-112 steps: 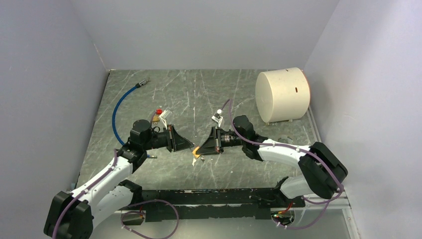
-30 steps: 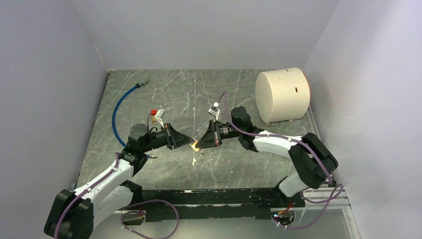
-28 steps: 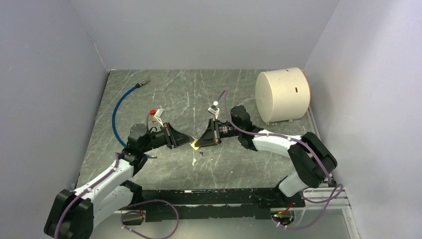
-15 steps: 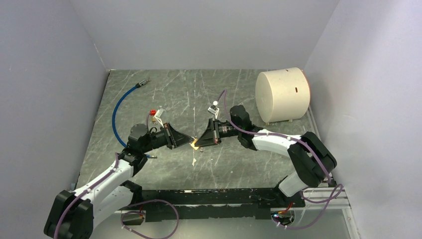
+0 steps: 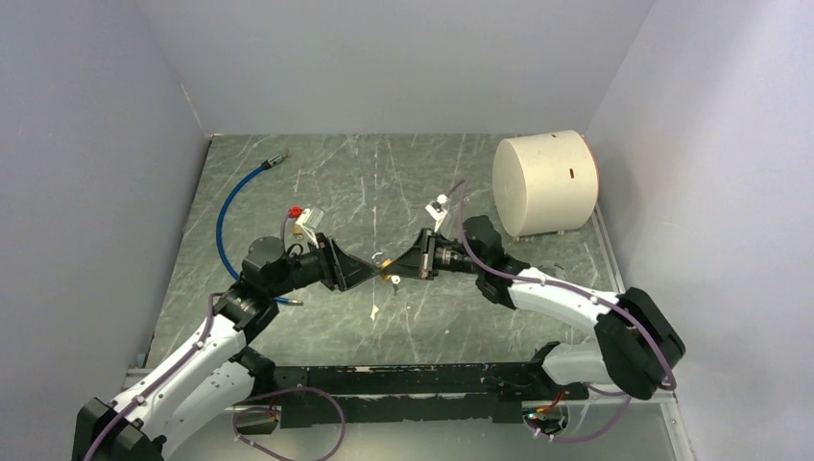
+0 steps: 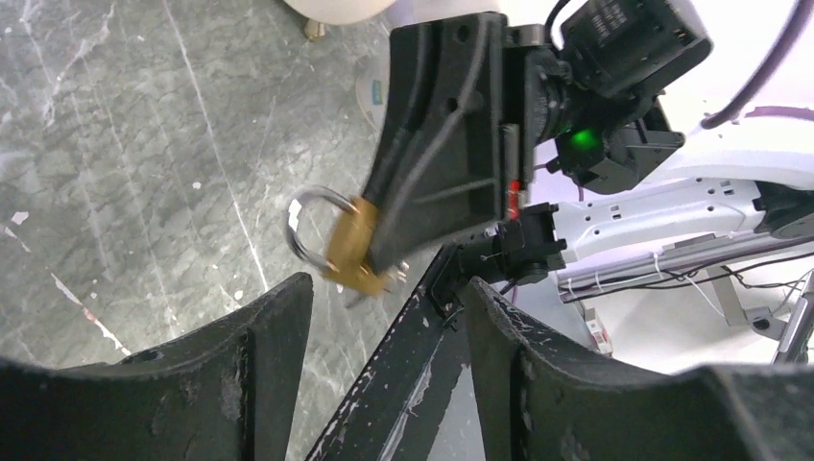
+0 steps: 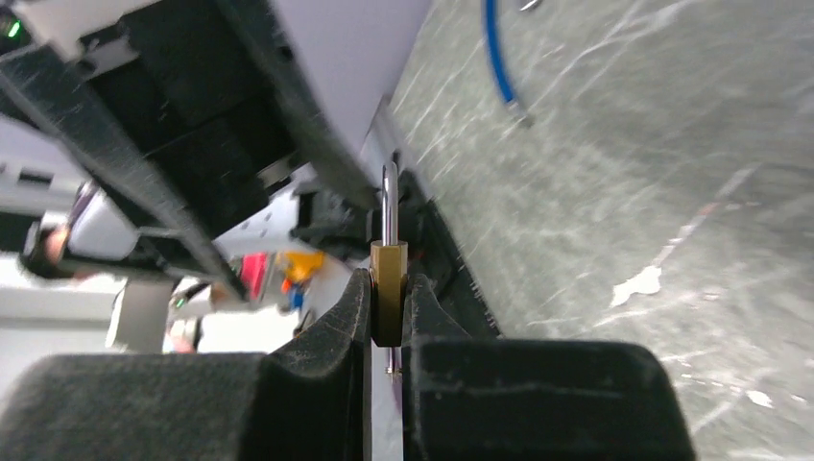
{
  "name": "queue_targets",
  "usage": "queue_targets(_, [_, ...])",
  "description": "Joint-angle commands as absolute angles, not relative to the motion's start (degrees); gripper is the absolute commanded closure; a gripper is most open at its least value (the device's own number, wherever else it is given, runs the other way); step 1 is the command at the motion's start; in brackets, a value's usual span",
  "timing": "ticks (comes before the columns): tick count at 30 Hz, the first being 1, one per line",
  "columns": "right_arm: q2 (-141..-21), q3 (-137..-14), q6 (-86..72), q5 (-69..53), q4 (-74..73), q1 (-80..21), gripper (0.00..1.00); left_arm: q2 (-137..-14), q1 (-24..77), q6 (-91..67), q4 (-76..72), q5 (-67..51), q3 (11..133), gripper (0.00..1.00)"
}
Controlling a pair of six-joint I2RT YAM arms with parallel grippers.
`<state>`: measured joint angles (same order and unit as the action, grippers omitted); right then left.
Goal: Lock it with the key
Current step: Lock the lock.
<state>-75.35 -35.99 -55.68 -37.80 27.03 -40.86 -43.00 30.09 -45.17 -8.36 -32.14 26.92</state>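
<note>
A brass padlock (image 5: pixel 386 272) with a steel shackle hangs above the table's middle, pinched flat between the fingers of my right gripper (image 5: pixel 397 272), which is shut on its body (image 7: pixel 388 274). The shackle (image 7: pixel 389 202) points away from the right wrist camera. A small silver piece, apparently the key (image 7: pixel 393 363), sticks out under the body; it is blurred in the left wrist view. My left gripper (image 5: pixel 368 273) faces the padlock (image 6: pixel 353 252) from the left, a short way off. Its fingers (image 6: pixel 278 346) stand apart with nothing between them.
A big white cylinder (image 5: pixel 545 182) lies at the back right. A blue cable (image 5: pixel 228 206) curves along the left side. A small white scrap (image 5: pixel 372 311) lies on the grey marbled table (image 5: pixel 384 182). The black rail (image 5: pixel 403 384) runs along the near edge.
My left gripper has opened and let go beside the padlock. The right gripper has drawn a little toward the back of the table and turned its wrist, still clamping the padlock.
</note>
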Motion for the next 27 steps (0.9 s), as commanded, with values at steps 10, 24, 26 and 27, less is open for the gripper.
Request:
queue_targets(10, [-63.44, -28.64, -58.05, -26.71, 27.96, -38.88, 1.00, -42.75, 29.38, -50.90, -10.73, -27.94, 30.04, 0.14])
queue_targets(24, [-62.96, -24.90, -67.98, -31.51, 41.16, -38.85, 1.00, -64.22, 26.76, -74.07, -61.80, -42.36, 19.78, 0.18])
queue_targets(26, [-63.41, -24.66, -69.08, -31.98, 42.44, -38.85, 1.00, -67.50, 26.84, -75.97, -66.29, -43.72, 20.07, 0.24])
queue_targets(27, [-63.53, -24.88, -69.02, -32.07, 42.18, -38.85, 1.00, -68.69, 26.91, -76.61, -68.38, -44.26, 20.15, 0.26])
